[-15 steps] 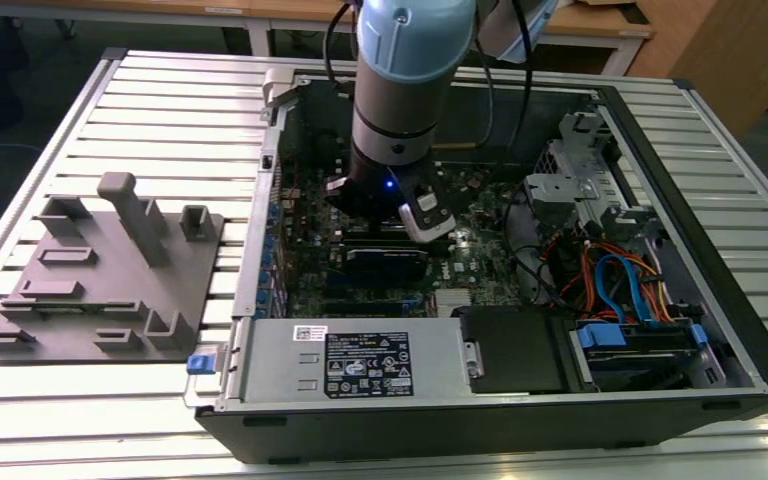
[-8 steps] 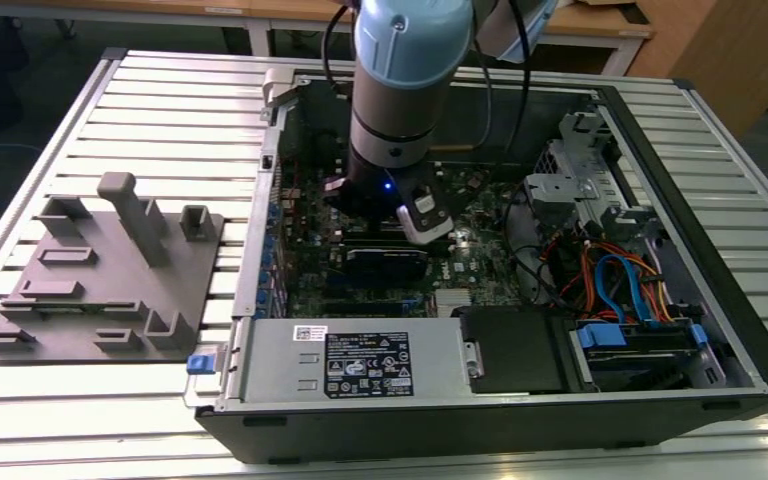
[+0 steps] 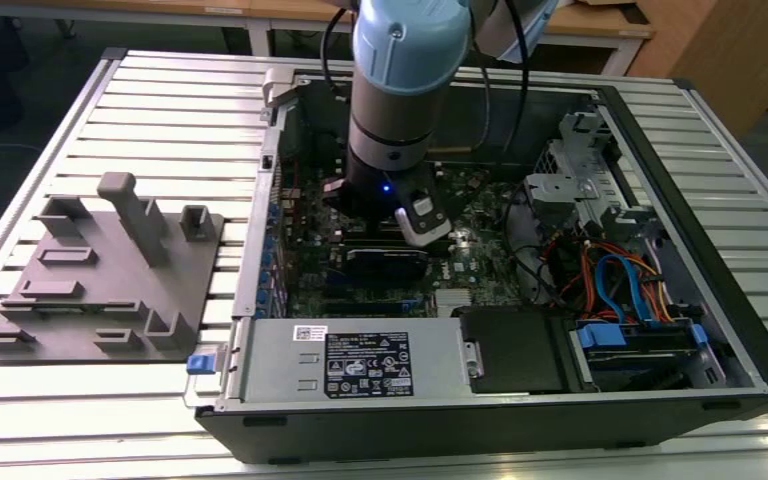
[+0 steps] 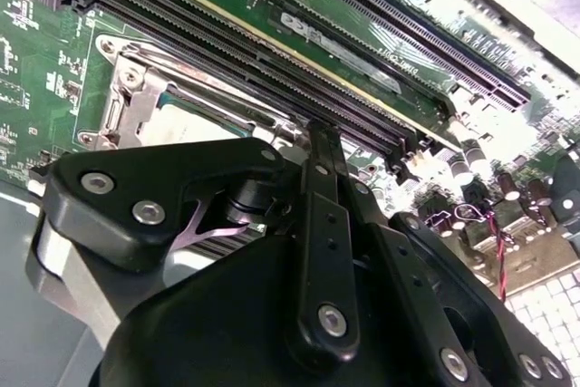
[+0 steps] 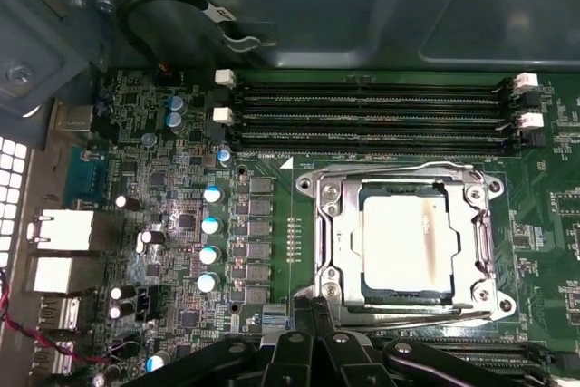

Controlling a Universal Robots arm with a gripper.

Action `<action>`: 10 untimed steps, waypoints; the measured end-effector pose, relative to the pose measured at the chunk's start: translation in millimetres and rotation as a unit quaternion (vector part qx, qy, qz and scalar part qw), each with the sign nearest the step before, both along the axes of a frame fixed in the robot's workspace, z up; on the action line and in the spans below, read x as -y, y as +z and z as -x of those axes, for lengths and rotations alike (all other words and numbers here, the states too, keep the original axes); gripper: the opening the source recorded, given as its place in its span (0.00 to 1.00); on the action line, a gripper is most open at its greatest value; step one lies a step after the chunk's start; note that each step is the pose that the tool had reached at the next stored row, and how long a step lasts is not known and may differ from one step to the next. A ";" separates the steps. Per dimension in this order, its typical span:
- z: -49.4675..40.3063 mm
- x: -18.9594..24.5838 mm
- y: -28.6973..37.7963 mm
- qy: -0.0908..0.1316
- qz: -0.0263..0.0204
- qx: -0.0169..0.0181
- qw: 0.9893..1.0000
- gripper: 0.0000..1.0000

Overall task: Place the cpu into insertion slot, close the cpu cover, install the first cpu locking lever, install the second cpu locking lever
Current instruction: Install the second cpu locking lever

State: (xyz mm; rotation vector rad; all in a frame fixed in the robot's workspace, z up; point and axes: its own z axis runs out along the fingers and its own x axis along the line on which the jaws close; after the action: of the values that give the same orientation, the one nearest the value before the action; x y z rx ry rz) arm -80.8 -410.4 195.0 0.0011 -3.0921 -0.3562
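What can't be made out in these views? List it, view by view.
Exterior view: the arm stands in front of the middle of the motherboard.
Second wrist view: the gripper covers most of the cpu cover and cpu.
First wrist view: whether the locking levers are hooked is too fine to tell.

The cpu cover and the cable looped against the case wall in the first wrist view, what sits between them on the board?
In the first wrist view, four long black memory slots run between the cpu cover and the looped cable.
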 end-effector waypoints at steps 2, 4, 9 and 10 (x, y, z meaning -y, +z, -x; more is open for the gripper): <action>0.1 -0.1 -1.0 0.000 -0.003 0.000 1.000 0.10; 0.2 -0.2 -1.1 0.000 -0.004 0.000 1.000 0.10; 0.4 -0.1 -0.8 0.000 -0.004 0.000 1.000 0.10; 0.5 -0.1 0.1 0.000 -0.004 0.000 1.000 0.10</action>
State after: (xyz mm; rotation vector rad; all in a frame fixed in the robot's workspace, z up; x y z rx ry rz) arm -81.2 -410.3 195.1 0.0013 -3.0908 -0.3686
